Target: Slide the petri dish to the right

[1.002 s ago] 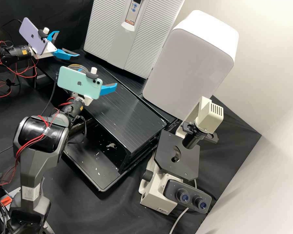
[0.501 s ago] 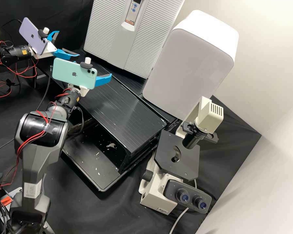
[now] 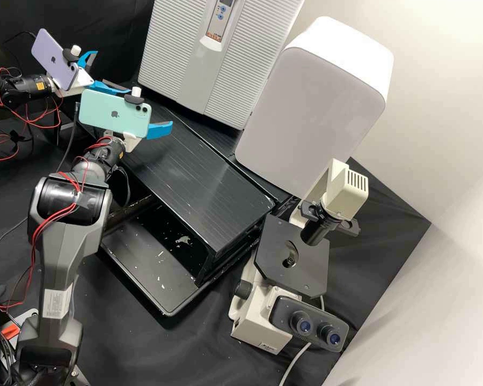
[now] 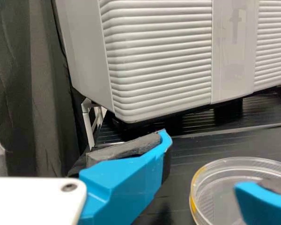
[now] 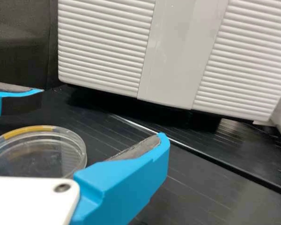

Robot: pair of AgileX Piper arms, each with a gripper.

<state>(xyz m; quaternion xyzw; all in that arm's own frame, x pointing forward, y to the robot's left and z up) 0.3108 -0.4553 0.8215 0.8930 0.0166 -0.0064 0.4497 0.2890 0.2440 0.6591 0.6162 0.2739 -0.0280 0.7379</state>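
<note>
The petri dish (image 4: pixel 215 192), clear with a yellow streak on its rim, lies flat on the far left part of the ribbed black platform (image 3: pixel 198 177), just in front of the ribbed white cabinet (image 3: pixel 214 48). It sits between the two grippers.

The left gripper (image 4: pixel 201 163) hangs low over the platform on the dish's far-left side, its jaws wide apart. One of its fingers (image 4: pixel 131 178) is beside the dish. A finger of the right gripper overlaps the dish's rim in the left wrist view, and whether it touches cannot be told.

The right gripper (image 3: pixel 154 131) is on the dish's near-right side, under a teal phone (image 3: pixel 110 110) clamped to its wrist. The one finger (image 5: pixel 131 178) seen in the right wrist view is just beside the dish, with bare platform on either side and nothing against its pad, so this gripper is spread too and holds nothing.

A purple phone (image 3: pixel 51 53) rides on the left arm. Right of the cabinet stands a smooth white box (image 3: pixel 316 96), and nearer than that a microscope (image 3: pixel 300 268). A black tray (image 3: pixel 145 268) flecked with white lies at the platform's near-left side, all on black cloth (image 3: pixel 145 343).
</note>
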